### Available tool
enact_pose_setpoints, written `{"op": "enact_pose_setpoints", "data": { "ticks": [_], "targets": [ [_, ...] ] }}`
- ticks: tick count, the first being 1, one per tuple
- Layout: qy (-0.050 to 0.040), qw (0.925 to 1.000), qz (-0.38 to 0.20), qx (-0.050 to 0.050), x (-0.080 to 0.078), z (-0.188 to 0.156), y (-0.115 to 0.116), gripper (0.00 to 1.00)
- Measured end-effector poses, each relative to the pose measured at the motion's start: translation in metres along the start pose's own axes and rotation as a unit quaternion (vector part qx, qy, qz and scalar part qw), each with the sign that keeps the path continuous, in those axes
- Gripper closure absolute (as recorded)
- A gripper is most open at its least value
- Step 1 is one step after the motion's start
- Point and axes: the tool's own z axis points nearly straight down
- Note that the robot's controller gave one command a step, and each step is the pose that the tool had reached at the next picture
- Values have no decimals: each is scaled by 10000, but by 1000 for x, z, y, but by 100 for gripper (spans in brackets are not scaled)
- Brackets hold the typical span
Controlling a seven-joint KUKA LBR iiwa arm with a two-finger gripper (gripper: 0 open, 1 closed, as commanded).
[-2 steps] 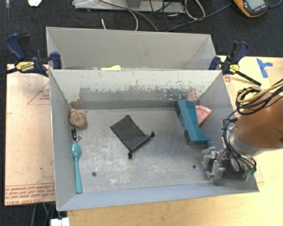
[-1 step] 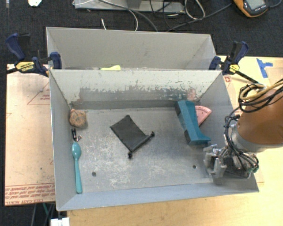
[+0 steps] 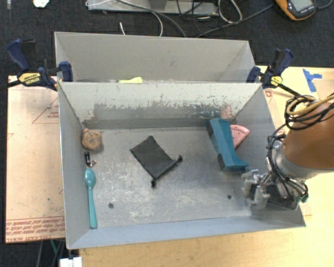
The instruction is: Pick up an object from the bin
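The teal block (image 3: 225, 144) lies flat on the floor of the bin (image 3: 172, 207), near the hand (image 3: 257, 192) and just beyond it toward the back wall, with a pink piece (image 3: 240, 134) just beside the block's far end. Whether the hand is wide or narrow I cannot tell. To pick well, I judge it should line up across the block's narrow width, clear of the side wall, before going down.
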Motion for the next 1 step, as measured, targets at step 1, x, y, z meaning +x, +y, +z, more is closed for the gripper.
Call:
{"op": "enact_pose_setpoints", "data": {
  "ticks": [1],
  "targets": [
    [9, 10000, 6, -8, 0, -42, 1, 100]
  ]
}}
